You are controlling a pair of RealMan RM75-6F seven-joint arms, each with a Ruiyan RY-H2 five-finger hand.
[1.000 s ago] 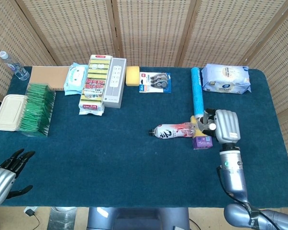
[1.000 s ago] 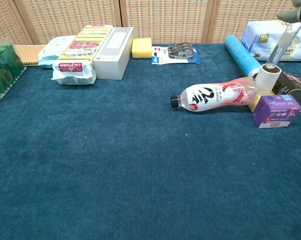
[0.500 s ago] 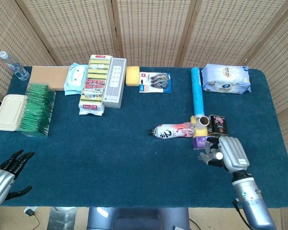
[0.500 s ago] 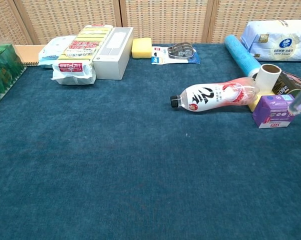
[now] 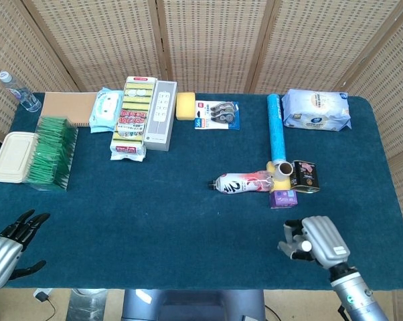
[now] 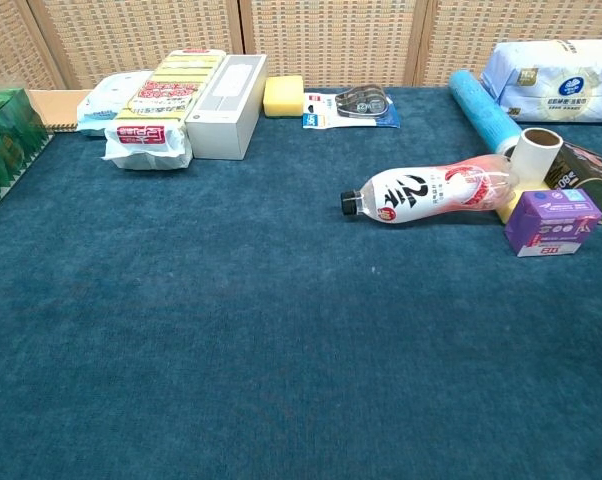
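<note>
Head view is showing the right hand [image 5: 314, 241] hovering with a clear tube in its grip, fingers loosely curled, at six o'clock from the purple box [image 5: 283, 198].

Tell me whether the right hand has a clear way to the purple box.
Probably yes. The right hand hovers with a clear tube in its grip just on the near side of the purple box, with only bare blue cloth between them; the bottle lies beyond it.

A big black "2" shows on the lying bottle [image 6: 436, 192]'s white label; print on the purple box [image 6: 552, 222] looks too small to read.
</note>
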